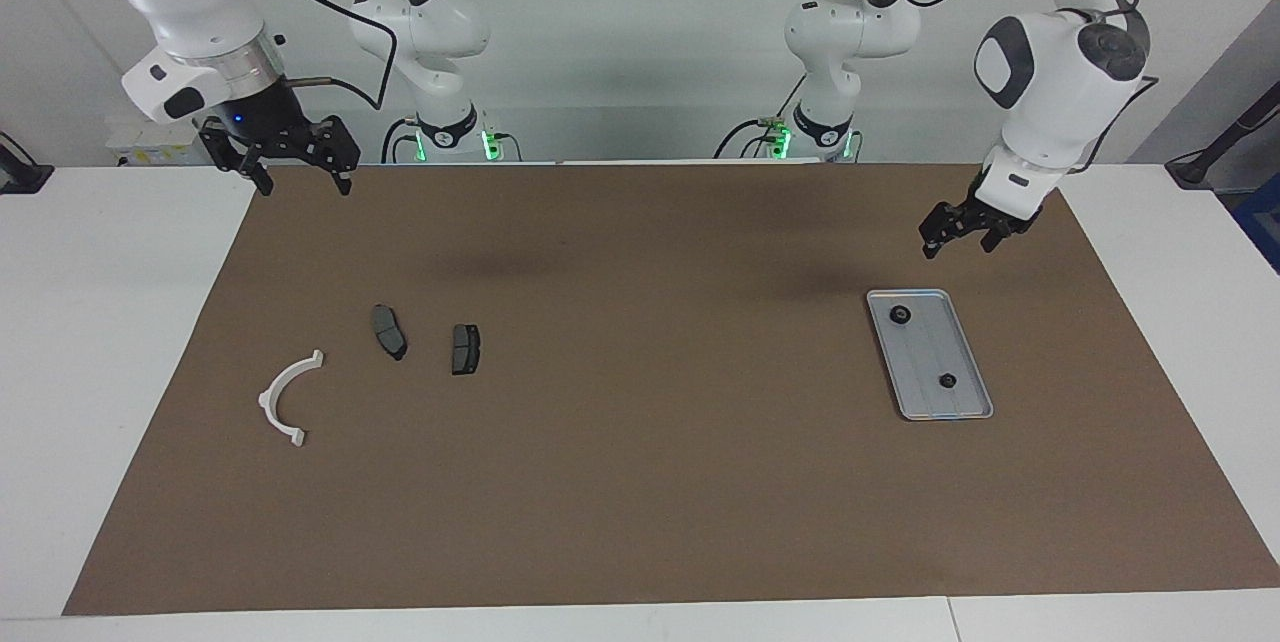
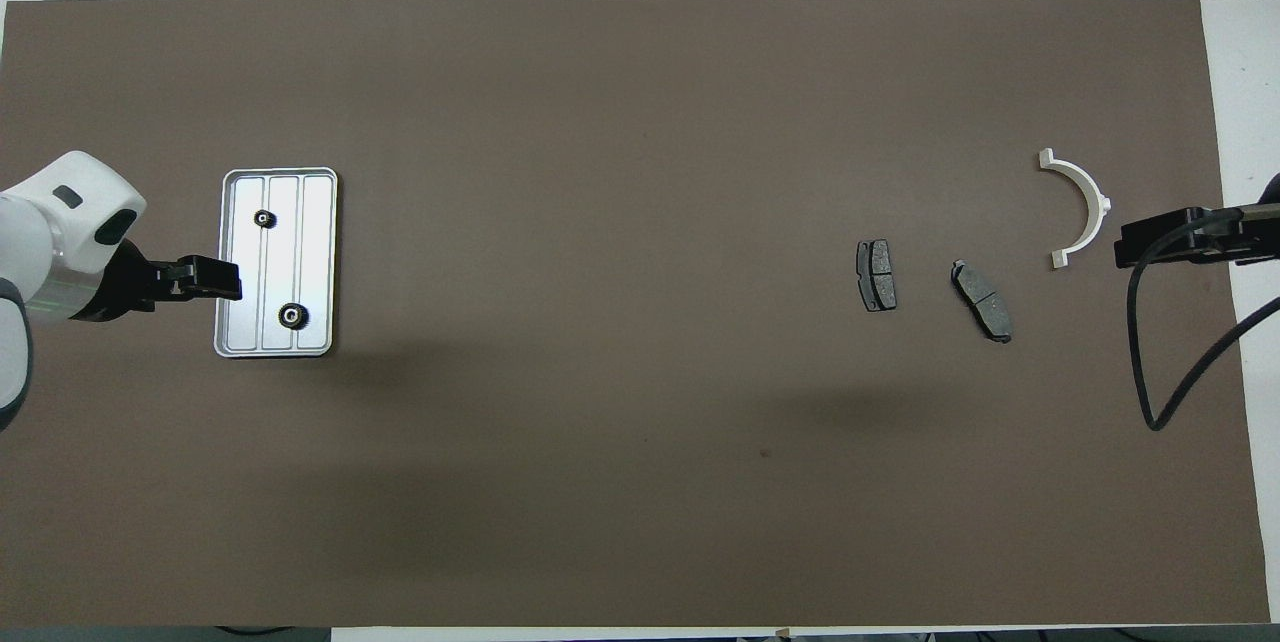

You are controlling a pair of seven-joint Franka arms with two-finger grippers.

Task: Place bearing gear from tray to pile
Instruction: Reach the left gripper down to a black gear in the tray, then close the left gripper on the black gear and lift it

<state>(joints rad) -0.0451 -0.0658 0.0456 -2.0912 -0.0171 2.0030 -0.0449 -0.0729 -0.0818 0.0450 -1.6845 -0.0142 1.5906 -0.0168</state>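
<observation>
The silver tray (image 1: 925, 352) (image 2: 315, 242) lies toward the left arm's end of the mat. Two small black bearing gears rest in it: one (image 1: 900, 314) (image 2: 291, 315) nearer to the robots, the other (image 1: 947, 381) (image 2: 263, 218) farther. My left gripper (image 1: 957, 245) (image 2: 228, 279) hangs open in the air over the tray's rim, touching nothing. The pile sits toward the right arm's end: a white half-ring bracket (image 1: 268, 400) (image 2: 1098, 202) and two dark brake pads (image 1: 390, 331) (image 1: 465, 349) (image 2: 982, 300) (image 2: 876, 275). My right gripper (image 1: 300, 184) (image 2: 1122, 244) waits open and empty, raised over the mat's edge.
A brown mat (image 1: 640, 482) (image 2: 600, 172) covers most of the white table. A black cable (image 2: 1150, 362) loops down from the right arm over the mat's edge near the bracket.
</observation>
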